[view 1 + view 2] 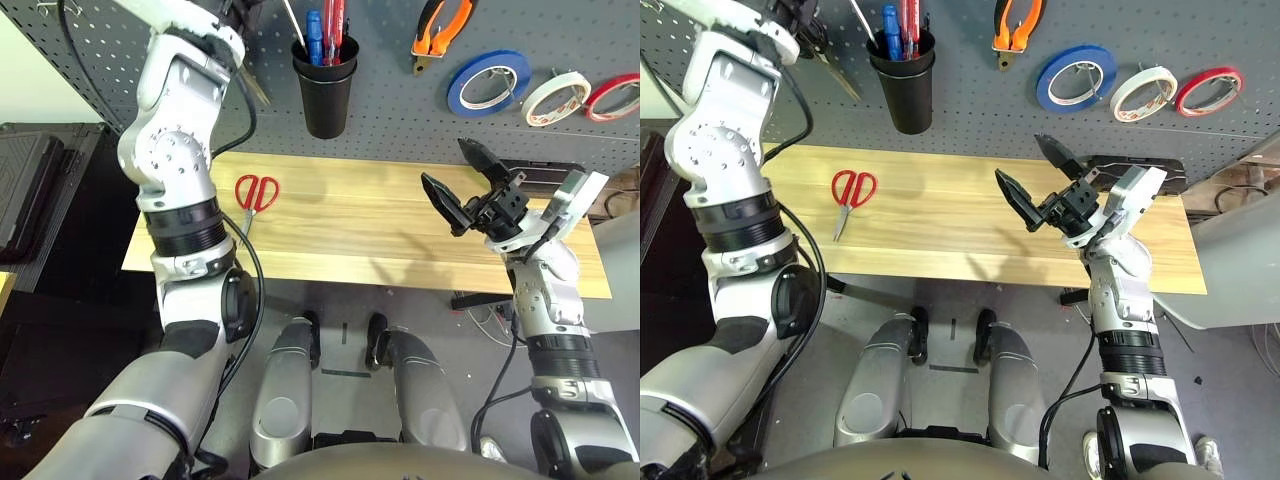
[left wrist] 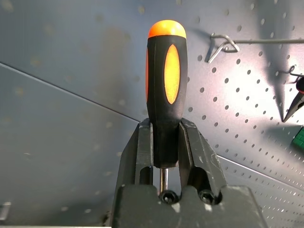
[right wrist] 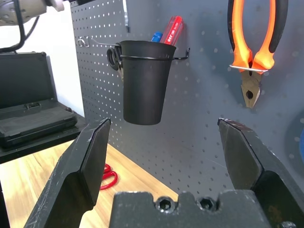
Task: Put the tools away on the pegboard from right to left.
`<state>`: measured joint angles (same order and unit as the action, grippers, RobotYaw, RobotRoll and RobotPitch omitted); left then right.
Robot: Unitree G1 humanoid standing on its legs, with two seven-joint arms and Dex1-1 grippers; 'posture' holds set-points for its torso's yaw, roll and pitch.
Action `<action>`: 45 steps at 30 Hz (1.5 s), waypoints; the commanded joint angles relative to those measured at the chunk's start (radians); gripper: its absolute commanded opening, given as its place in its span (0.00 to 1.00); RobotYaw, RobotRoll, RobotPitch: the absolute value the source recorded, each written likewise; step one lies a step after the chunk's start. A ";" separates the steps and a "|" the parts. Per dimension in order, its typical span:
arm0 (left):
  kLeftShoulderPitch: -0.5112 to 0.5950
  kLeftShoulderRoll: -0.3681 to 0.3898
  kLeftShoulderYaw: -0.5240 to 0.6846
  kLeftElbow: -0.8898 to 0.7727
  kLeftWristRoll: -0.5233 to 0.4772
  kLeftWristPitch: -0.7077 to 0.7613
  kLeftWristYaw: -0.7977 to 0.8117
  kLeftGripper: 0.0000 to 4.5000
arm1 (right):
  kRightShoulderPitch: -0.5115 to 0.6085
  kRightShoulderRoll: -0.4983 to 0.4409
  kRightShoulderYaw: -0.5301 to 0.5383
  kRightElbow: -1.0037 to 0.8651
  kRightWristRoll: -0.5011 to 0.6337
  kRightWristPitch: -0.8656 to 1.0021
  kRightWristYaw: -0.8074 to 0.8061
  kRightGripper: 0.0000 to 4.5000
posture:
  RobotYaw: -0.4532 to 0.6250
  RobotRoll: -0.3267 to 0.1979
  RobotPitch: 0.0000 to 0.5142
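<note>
Orange-capped, the screwdriver [image 2: 165, 90] sat clamped between the left fingers [image 2: 142, 156], raised before the pegboard [image 1: 400, 110] left of the black cup [image 1: 325, 90]. The right fingers [image 1: 443, 203] gaped wide, empty, above the worktop [image 1: 380, 215]. Red-handled scissors [image 1: 255, 194] lay there; pliers [image 1: 440, 28] and off-white tape roll [image 1: 556, 97] hung.

Screwdriver [image 2: 165, 90] shaft visible between fingers [image 2: 142, 152], pliers [image 1: 440, 25] handles cut off (top edge), cup [image 1: 325, 90] contents perhaps pens

Scissors [image 1: 256, 192] on the table [image 1: 380, 235], left of and below the pegboard [image 1: 400, 100] cup [image 1: 325, 90].
</note>
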<state>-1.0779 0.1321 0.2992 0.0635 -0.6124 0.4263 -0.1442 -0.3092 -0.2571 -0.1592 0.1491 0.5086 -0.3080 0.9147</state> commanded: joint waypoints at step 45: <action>0.137 0.087 0.022 -0.289 -0.060 0.174 0.068 0.98 | -0.046 0.055 0.042 -0.006 0.002 -0.025 -0.026 1.00 | 0.51 0.62 0.51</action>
<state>-0.9739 0.1986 0.3098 -0.1509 -0.6278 0.5258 -0.0990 -0.3681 -0.2003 -0.1241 0.1476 0.5045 -0.3414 0.8808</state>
